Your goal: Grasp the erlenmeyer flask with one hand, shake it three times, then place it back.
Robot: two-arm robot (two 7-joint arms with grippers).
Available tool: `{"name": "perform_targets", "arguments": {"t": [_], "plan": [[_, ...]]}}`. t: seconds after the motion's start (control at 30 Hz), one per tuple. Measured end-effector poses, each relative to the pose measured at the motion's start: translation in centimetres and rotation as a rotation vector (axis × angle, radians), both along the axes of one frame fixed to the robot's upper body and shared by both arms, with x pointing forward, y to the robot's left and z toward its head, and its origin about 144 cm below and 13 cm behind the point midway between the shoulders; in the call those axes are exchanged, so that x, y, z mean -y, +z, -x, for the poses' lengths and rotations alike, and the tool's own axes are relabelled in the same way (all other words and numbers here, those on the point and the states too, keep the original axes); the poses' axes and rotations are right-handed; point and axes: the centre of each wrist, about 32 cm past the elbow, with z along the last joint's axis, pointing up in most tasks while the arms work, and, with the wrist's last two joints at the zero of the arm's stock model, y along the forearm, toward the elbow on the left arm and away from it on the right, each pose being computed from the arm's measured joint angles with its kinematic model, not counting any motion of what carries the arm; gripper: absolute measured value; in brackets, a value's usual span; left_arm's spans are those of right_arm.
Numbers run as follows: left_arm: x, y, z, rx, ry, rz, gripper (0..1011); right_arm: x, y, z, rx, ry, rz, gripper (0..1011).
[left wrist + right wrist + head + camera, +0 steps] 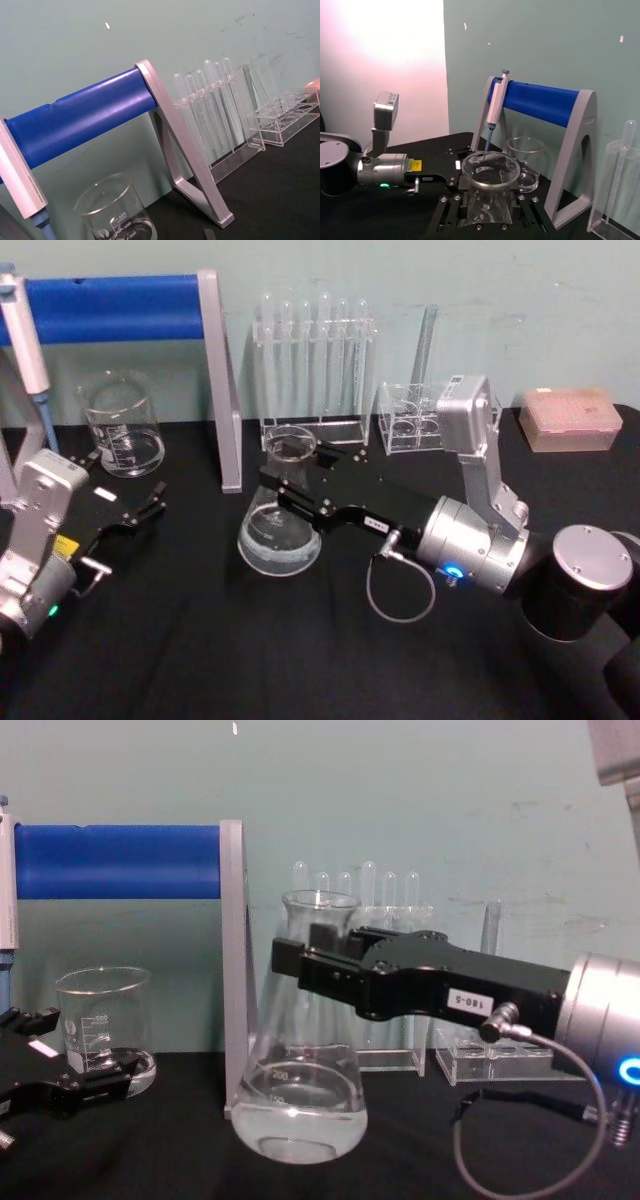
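Above the black surface (pixel 200 640), the flask (pixel 280 535) is held with the right hand (pixel 294 470) closed around its neck, so only the grasp looks done, shaking and release remaining; the left hand (pixel 150 502) rests open nearby.

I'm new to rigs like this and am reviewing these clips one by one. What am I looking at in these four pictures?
This is a two-armed robot at a black table. One picture looks down from its head, one looks across from its chest, and one comes from each wrist. The right gripper is closed on the neck of the erlenmeyer flask, which is held up off the table with a little clear liquid inside. The left gripper sits open near the beaker. Behind are a blue-barred stand holding a pipette, a test tube rack, a smaller clear rack and a pink box.
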Motion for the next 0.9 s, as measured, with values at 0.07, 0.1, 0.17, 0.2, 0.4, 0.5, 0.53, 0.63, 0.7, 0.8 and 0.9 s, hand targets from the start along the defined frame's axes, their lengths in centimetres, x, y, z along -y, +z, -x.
{"name": "perform_targets", "arguments": {"t": [0.07, 0.1, 0.17, 0.2, 0.4, 0.5, 0.53, 0.63, 0.7, 0.8, 0.9], "plan": [[0.0, 0.0, 0.0, 0.0, 0.0, 0.0, 1001, 0.2, 0.0, 0.0, 0.003, -0.015, -0.002, 450], [0.0, 0.0, 0.0, 0.0, 0.0, 0.0, 1001, 0.4, 0.0, -0.1, 0.005, -0.024, -0.003, 450], [0.0, 0.0, 0.0, 0.0, 0.0, 0.0, 1001, 0.7, 0.1, -0.1, 0.008, -0.045, -0.006, 450], [0.0, 0.0, 0.0, 0.0, 0.0, 0.0, 1001, 1.1, 0.1, -0.1, 0.01, -0.068, -0.008, 449], [0.0, 0.0, 0.0, 0.0, 0.0, 0.0, 1001, 2.9, 0.3, -0.1, 0.024, -0.192, -0.019, 449], [0.0, 0.0, 0.0, 0.0, 0.0, 0.0, 1001, 3.6, 0.3, 0.0, 0.029, -0.247, -0.02, 449], [0.0, 0.0, 0.0, 0.0, 0.0, 0.0, 1001, 4.2, 0.4, 0.2, 0.033, -0.287, -0.02, 450], [0.0, 0.0, 0.0, 0.0, 0.0, 0.0, 1001, 5.4, 0.4, 0.5, 0.038, -0.372, -0.02, 450], [0.0, 0.0, 0.0, 0.0, 0.0, 0.0, 1002, 6.2, 0.5, 0.8, 0.041, -0.435, -0.017, 450], [0.0, 0.0, 0.0, 0.0, 0.0, 0.0, 1001, 7.1, 0.5, 1.1, 0.043, -0.493, -0.015, 450], [0.0, 0.0, 0.0, 0.0, 0.0, 0.0, 1001, 8.0, 0.5, 1.6, 0.044, -0.553, -0.011, 450]]}}
